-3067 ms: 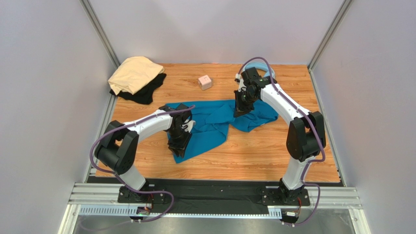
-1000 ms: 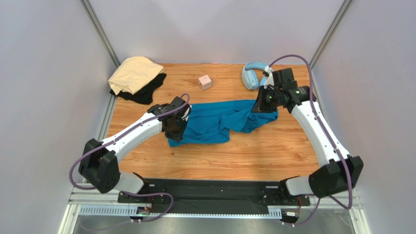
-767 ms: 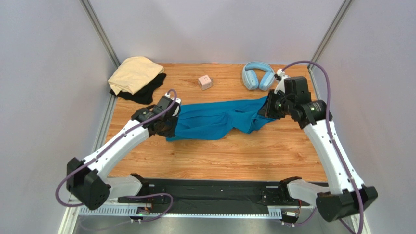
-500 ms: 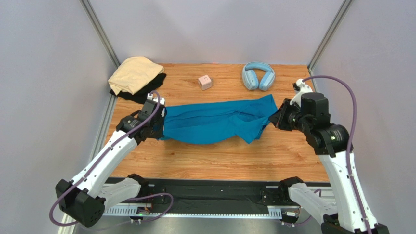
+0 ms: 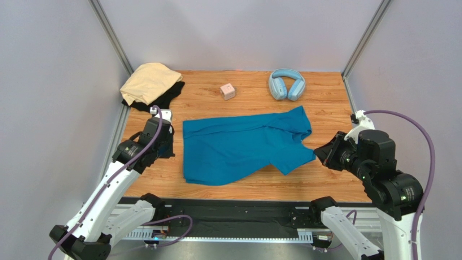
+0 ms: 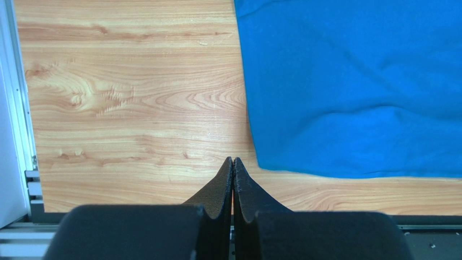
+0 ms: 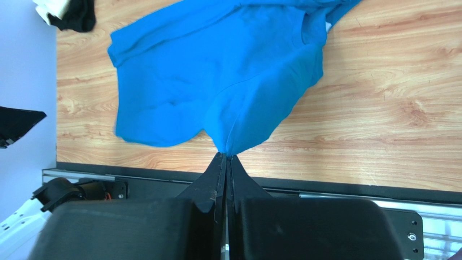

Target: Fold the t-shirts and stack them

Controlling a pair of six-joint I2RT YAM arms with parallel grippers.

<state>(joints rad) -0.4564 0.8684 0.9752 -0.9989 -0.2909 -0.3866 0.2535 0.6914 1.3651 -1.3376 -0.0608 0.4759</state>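
Right claw [image 7: 225, 157] is closed tight, its tips pinching the near-right sleeve corner of the teal-blue t-shirt [image 5: 238, 149]. That shirt lies spread and a little rumpled on the wooden table [image 5: 325, 103]. Left claw [image 6: 233, 162] is closed too, holding nothing, just off the teal shirt's left edge and clear of the cloth. Past the teal shirt's far-left corner, the pale tan t-shirt [image 5: 149, 81] sits bunched on the black t-shirt [image 5: 162, 100]. Behind the teal shirt stands a pink cube [image 5: 228, 91], and behind its right end lie light-blue headphones [image 5: 287, 85].
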